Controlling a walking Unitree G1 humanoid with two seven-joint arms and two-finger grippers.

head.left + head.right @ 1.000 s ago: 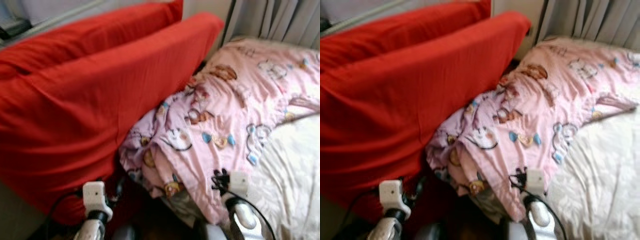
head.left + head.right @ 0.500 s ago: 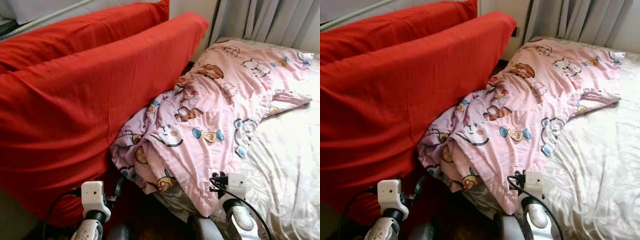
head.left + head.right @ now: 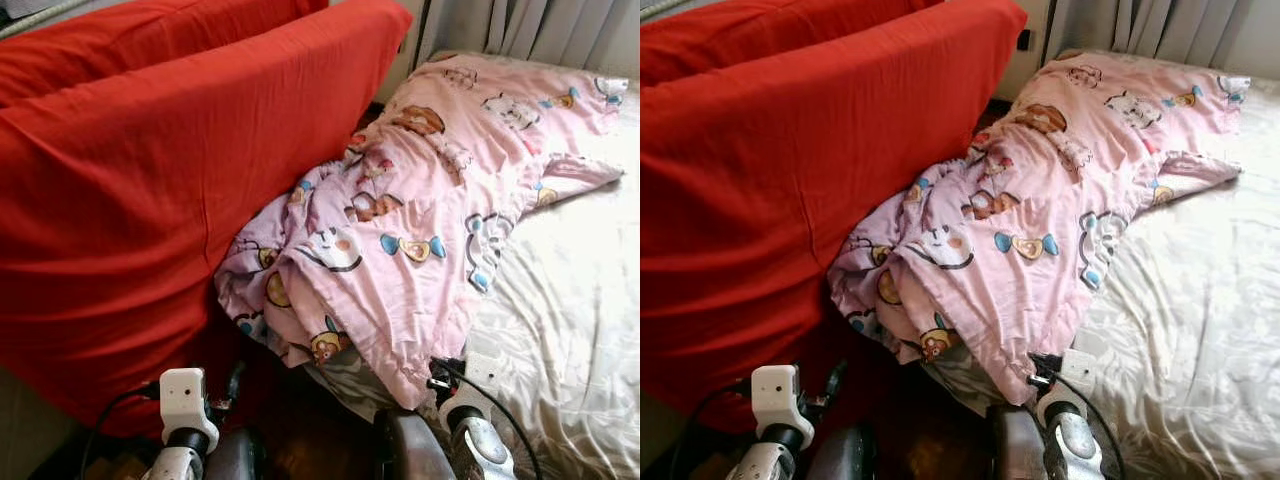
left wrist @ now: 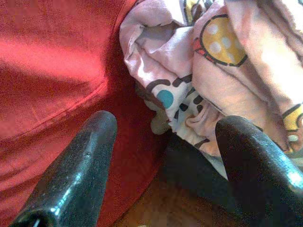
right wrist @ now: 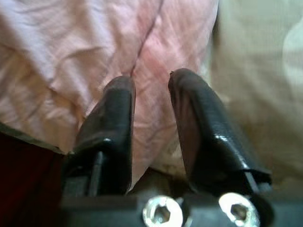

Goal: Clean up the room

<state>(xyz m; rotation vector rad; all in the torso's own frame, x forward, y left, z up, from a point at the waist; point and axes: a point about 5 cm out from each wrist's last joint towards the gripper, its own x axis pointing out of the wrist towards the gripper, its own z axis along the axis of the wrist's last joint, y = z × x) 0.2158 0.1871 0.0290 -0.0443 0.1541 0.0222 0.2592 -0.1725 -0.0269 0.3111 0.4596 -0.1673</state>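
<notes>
A soft pink blanket (image 3: 420, 220), printed with cartoon animals and rumpled into folds, lies heaped across a bed with a shiny cream sheet (image 3: 570, 330), its bunched lower edge spilling against a smooth red cushion (image 3: 150, 200).

The left gripper (image 4: 163, 156) points at the gap where blanket meets cushion. Its fingers (image 4: 80, 170) are spread wide and hold nothing; the red cloth lies beyond one finger, the blanket's folded hem beyond the other.

The right gripper (image 5: 151, 101) is low at the blanket's near edge, its fingers (image 5: 111, 123) a narrow gap apart, pink fabric just ahead of the tips. Whether they pinch it cannot be told.
</notes>
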